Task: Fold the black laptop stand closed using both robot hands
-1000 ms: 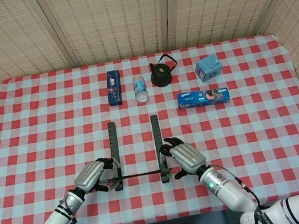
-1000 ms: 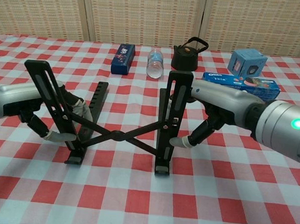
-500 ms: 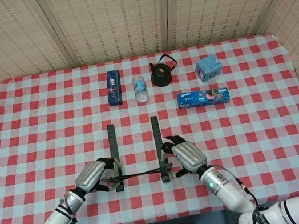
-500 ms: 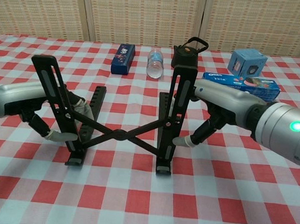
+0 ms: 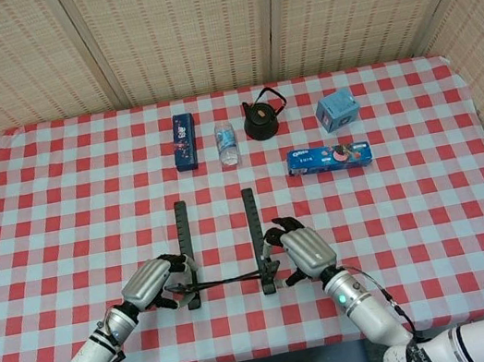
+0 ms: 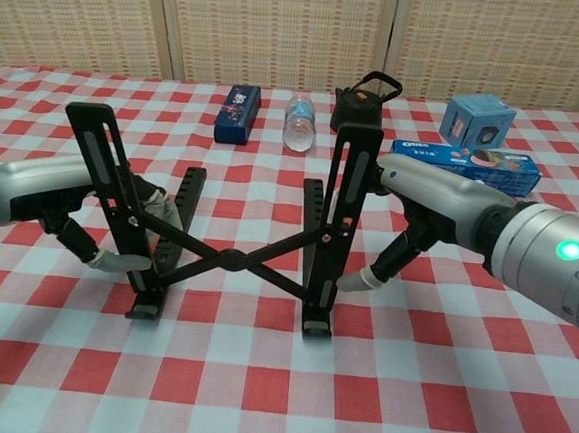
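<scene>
The black laptop stand (image 5: 253, 226) stands open on the checked cloth near the table's front. Its two base rails lie parallel, and crossed links (image 6: 231, 262) join the two sides. Two slotted support arms rise steeply, the left one (image 6: 107, 177) and the right one (image 6: 341, 201). My left hand (image 6: 56, 193) grips the left support arm from outside, fingers wrapped around it, and shows too in the head view (image 5: 152, 284). My right hand (image 6: 431, 203) holds the right support arm from the right, thumb low beside the rail, and shows too in the head view (image 5: 303, 253).
Along the far side stand a dark blue box (image 5: 184, 141), a lying water bottle (image 5: 227, 142), a black kettle (image 5: 261, 119) and a blue cube box (image 5: 338, 111). An Oreo box (image 5: 329, 158) lies behind my right hand. The table's front edge (image 5: 272, 349) is close.
Both support arms have tipped a little more upright, and the right side of the stand has edged slightly left. Both hands keep their hold.
</scene>
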You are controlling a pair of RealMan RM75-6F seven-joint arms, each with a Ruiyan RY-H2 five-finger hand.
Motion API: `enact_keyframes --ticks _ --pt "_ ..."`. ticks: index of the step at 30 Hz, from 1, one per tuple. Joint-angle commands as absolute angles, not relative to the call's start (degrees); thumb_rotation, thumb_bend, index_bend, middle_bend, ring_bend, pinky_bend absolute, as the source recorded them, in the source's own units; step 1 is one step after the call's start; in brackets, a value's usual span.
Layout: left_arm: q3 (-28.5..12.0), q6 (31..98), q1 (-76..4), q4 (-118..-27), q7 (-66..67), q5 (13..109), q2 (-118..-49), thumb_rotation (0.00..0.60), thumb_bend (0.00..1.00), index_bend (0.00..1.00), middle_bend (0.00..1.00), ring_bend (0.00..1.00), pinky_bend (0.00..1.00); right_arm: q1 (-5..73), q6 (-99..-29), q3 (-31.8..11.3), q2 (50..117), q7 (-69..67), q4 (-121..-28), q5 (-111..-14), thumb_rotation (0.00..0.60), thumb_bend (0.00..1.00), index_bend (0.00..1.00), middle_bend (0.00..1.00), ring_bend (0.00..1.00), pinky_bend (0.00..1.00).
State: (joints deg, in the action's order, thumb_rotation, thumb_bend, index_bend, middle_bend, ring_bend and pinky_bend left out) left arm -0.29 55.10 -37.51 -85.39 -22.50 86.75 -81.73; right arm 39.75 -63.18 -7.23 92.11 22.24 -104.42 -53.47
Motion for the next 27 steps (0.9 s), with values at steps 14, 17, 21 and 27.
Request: enact_keyframes --ticks 14,17,21,27 --pt "-0.6 55.2 -37.6 -85.9 -22.1 86.5 -81.5 0.6 0.33 0.63 0.36 0.31 0.25 39.4 -62.7 -7.4 93.1 23.0 -104.1 -53.5 0.6 0.22 0.48 0.3 0.09 0.07" --pt "-0.7 55.1 -37.6 -85.9 -22.1 86.4 -81.4 0.6 0.33 0.62 0.36 0.31 0.25 39.4 -62.6 -7.5 93.3 23.1 -104.0 -53.4 0.6 0.23 0.5 0.31 0.09 0.07" --pt "-0.7 55.2 -37.6 -85.8 -22.0 86.3 -81.5 0.6 0.33 0.62 0.36 0.31 0.25 39.4 -62.5 -7.6 93.5 23.3 -104.1 -53.3 0.6 0.26 0.52 0.32 0.09 0.08" --pt "-0.7 55.1 -37.7 -85.8 -22.0 86.3 -81.4 0.6 0.33 0.62 0.36 0.31 0.25 39.3 -62.5 -7.6 93.5 23.7 -104.3 -53.1 0.6 0.26 0.54 0.33 0.09 0.09"
